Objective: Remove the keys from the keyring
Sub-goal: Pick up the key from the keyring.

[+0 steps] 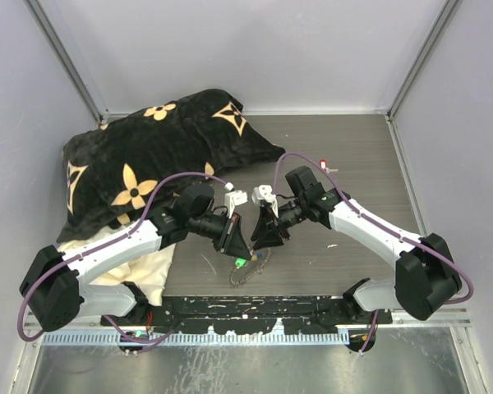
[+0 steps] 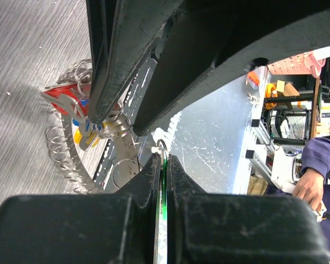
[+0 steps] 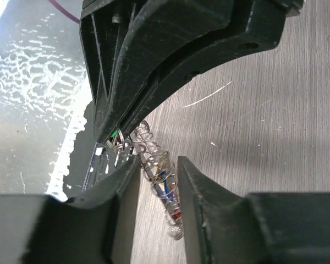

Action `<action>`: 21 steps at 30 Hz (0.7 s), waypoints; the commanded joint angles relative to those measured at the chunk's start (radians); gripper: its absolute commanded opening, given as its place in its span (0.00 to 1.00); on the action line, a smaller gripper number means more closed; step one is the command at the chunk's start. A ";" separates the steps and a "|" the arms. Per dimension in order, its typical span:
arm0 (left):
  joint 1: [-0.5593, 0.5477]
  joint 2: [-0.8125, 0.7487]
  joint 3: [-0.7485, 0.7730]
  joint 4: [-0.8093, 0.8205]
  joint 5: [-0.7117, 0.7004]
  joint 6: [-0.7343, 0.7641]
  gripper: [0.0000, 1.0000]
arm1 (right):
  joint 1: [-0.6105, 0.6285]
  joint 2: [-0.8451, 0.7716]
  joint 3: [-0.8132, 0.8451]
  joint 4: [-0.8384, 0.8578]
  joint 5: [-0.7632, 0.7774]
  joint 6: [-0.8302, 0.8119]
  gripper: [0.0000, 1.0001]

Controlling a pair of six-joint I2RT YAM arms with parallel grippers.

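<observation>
My left gripper (image 1: 238, 246) is shut on a green key (image 2: 164, 181), whose head shows as a thin green strip between the pads. From that key the silvery coiled keyring (image 1: 248, 275) hangs clear of the table. In the left wrist view the keyring (image 2: 63, 151) curves under a red key (image 2: 63, 98) and blue and yellow ones. My right gripper (image 1: 261, 242) meets the left one tip to tip. Its jaws (image 3: 157, 165) close round the keyring (image 3: 148, 144), with blue and red keys (image 3: 165, 190) bunched inside the coil.
A black cushion (image 1: 148, 164) with gold flower prints fills the back left, and a cream cloth (image 1: 152, 271) lies under the left arm. A small white and red bit (image 1: 327, 168) lies behind the right arm. The table's front rail (image 1: 246, 308) runs just below the keyring.
</observation>
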 commanded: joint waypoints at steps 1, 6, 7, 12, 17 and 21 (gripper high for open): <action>0.012 -0.014 0.049 0.037 0.074 0.022 0.00 | 0.001 -0.014 0.011 0.061 0.044 0.061 0.34; 0.030 -0.033 0.041 0.007 0.080 0.039 0.00 | -0.010 -0.022 0.019 0.061 0.048 0.076 0.20; 0.034 -0.036 0.039 0.004 0.083 0.041 0.00 | -0.012 -0.022 0.019 0.060 0.046 0.079 0.18; 0.046 -0.043 0.037 -0.012 0.087 0.048 0.00 | -0.013 -0.023 0.023 0.058 0.025 0.083 0.04; 0.054 -0.046 0.040 -0.022 0.090 0.051 0.00 | -0.013 -0.026 0.027 0.048 0.007 0.075 0.03; 0.058 -0.050 0.048 -0.036 0.094 0.059 0.00 | -0.013 -0.025 0.026 0.014 -0.047 0.026 0.06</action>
